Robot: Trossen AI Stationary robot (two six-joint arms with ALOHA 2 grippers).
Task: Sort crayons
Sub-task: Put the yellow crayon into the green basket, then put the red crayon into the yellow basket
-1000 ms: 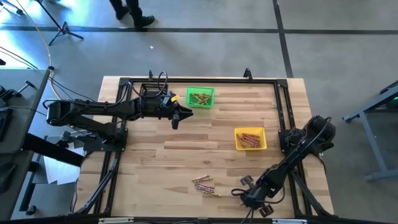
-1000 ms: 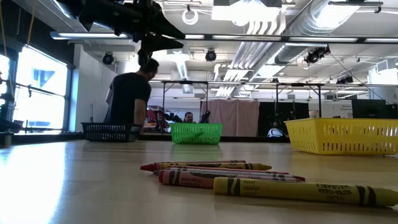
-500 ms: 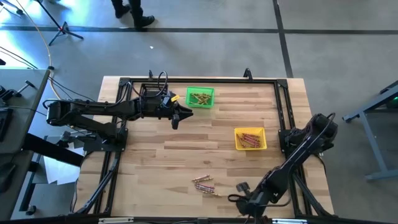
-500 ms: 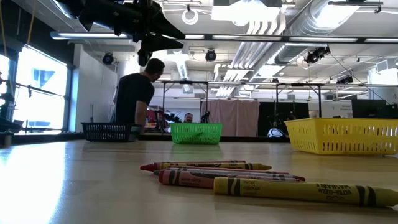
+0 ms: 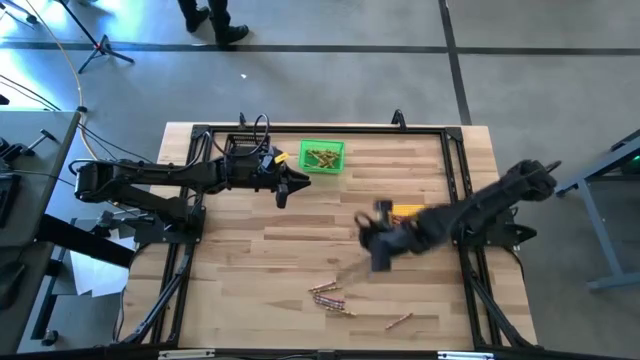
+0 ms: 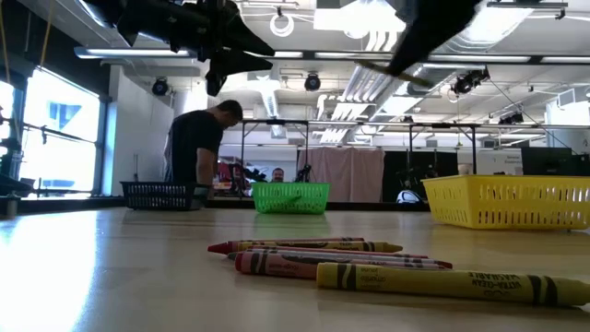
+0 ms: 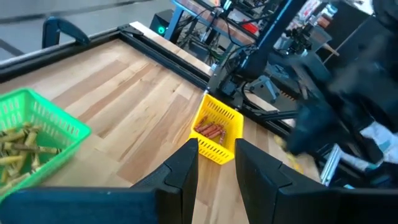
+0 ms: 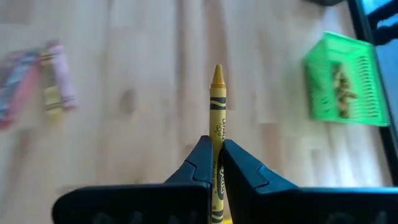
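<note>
Over mid-table: right gripper [image 5: 378, 243] pinching a yellow crayon [image 8: 217, 111]; grip seen best in right wrist view.
Crayon axis: in line with the fingers, tip pointing away from them.
Beside green bin [image 5: 322, 156]: left gripper [image 5: 284, 187], fingers slightly parted, empty.
Loose crayons: cluster [image 5: 329, 295] near front edge, count unclear; one lone crayon [image 5: 398, 321] apart.
Bins: green with yellow-gold crayons, yellow bin [image 7: 216, 131] with reddish ones, black bin [image 6: 165, 195] seen best in low view.
Background: person [image 6: 198, 145] in low view.
</note>
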